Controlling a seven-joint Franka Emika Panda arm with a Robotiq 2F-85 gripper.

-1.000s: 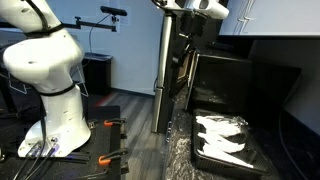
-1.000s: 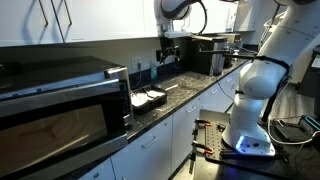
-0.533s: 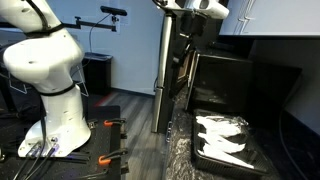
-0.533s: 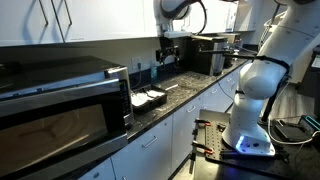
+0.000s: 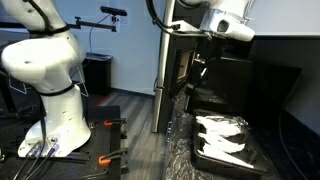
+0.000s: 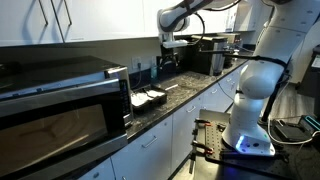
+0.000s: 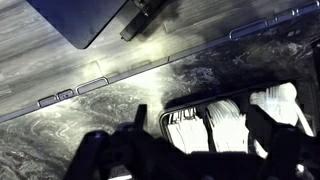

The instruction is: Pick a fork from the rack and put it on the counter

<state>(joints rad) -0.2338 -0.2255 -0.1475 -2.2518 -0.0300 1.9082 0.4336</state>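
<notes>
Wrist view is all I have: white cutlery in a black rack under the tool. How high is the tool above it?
Observer: The tool hangs well above the rack, touching nothing.
Operator: What stands beside the rack?
Observer: A microwave, right next to it on the counter.
Operator: Anything on the other side?
Observer: A black appliance, farther along the counter past the tool.

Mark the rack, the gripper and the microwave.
rack [image 5: 215, 167]: in an exterior view, on its dark near wall, below the white cutlery.
gripper [image 5: 197, 78]: in an exterior view, midway between its fingertips.
microwave [image 6: 60, 108]: in an exterior view, on its door.
</notes>
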